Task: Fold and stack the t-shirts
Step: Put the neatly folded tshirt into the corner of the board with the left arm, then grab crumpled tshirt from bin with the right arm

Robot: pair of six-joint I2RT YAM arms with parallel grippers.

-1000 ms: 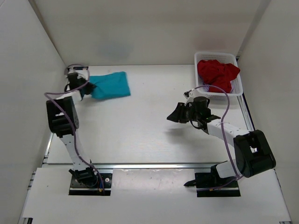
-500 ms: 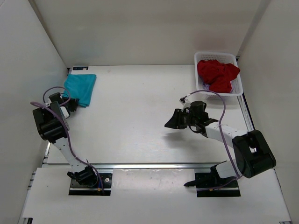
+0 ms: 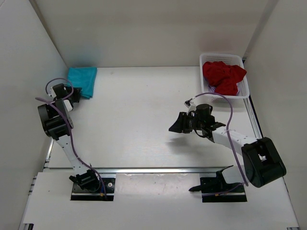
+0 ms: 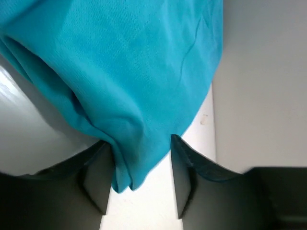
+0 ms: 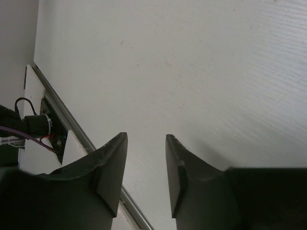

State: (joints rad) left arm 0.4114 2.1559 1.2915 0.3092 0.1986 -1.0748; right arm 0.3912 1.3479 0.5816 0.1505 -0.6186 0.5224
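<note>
The teal t-shirt [image 3: 82, 79] lies folded in the table's far left corner against the side wall. My left gripper [image 3: 75, 92] sits at its near edge, open. In the left wrist view a corner of the teal t-shirt [image 4: 134, 86] droops between the spread fingers, resting against the left finger [image 4: 98, 177] and touching the tip of the right one; the left gripper [image 4: 140, 140] is not clamped on it. The dark red t-shirt [image 3: 222, 76] lies crumpled in the white basket [image 3: 225, 55]. My right gripper [image 3: 173, 126] hovers over mid-table, open and empty [image 5: 145, 137].
The white mesh basket stands at the far right corner by the right wall. Side walls close in the table on both sides. A metal rail [image 3: 163, 168] runs along the near edge, in front of both arm bases.
The left arm carried the teal t-shirt from further right into the far left corner and opened its jaws off it. The right gripper opened a little wider and barely shifted.
</note>
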